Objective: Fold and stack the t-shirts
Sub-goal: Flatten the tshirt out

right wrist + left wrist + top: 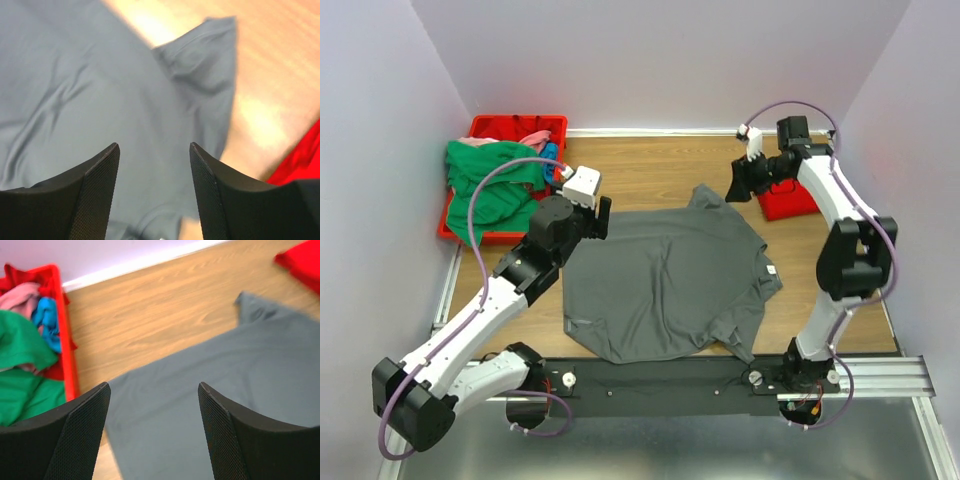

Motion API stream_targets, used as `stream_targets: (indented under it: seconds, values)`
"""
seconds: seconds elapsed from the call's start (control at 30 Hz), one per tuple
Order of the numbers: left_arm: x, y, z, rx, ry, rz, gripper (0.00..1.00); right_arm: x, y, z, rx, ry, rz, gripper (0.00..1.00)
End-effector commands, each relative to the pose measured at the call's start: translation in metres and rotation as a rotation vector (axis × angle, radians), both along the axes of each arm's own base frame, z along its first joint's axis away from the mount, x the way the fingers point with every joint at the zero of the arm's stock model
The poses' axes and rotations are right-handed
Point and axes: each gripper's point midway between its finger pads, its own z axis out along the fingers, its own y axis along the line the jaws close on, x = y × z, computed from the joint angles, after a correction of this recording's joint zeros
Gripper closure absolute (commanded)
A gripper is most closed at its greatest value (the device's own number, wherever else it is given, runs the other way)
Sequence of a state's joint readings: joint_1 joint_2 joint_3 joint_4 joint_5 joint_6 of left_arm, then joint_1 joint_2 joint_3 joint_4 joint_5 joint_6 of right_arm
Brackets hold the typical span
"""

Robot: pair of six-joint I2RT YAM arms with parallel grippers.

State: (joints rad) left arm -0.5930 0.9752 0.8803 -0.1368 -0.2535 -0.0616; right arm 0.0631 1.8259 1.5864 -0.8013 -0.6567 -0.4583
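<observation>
On wooden tabletop (640, 165), centre: dark grey t-shirt (665, 285) spread out, lightly wrinkled. Left gripper (152, 387) over its far-left edge, jaws apart, nothing between. Right gripper (154, 146) over far sleeve, jaws apart, empty. Red bin (480, 128) far left holds green t-shirt (495, 185) spilling over rim, pink t-shirt (530, 137), blue t-shirt (551, 153). Bright red t-shirt (788, 203) far right, near right gripper.
</observation>
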Motion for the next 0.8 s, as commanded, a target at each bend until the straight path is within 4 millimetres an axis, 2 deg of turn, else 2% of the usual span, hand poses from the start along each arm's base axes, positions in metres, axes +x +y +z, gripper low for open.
stream_targets:
  seconds: [0.0,0.1,0.17,0.2,0.33,0.5,0.73,0.77]
  values:
    - [0.006,0.02,-0.012,0.087,-0.064,0.071,0.21,0.037,0.003,-0.029,0.032,0.091,-0.094,0.36]
    - [0.002,0.018,-0.019,0.075,-0.07,0.048,0.21,0.071,0.005,-0.056,0.042,0.142,-0.139,0.4]
    - [0.001,0.02,-0.019,0.076,-0.071,0.055,0.21,0.076,0.005,-0.06,0.045,0.154,-0.154,0.42]
    - [0.002,0.021,-0.02,0.076,-0.071,0.06,0.21,0.088,0.005,-0.069,0.037,0.157,-0.166,0.42]
    - [0.003,0.017,-0.017,0.059,-0.082,0.045,0.22,0.105,0.003,-0.09,0.021,0.177,-0.2,0.45]
    - [0.005,0.013,-0.021,0.066,-0.071,0.027,0.22,0.11,-0.001,-0.117,-0.018,0.209,-0.222,0.47]
    - [0.006,0.012,-0.023,0.071,-0.065,0.024,0.22,0.099,0.009,-0.137,-0.027,0.259,-0.202,0.48]
    - [0.006,0.012,-0.024,0.071,-0.064,0.022,0.22,0.098,0.012,-0.14,-0.024,0.268,-0.197,0.51]
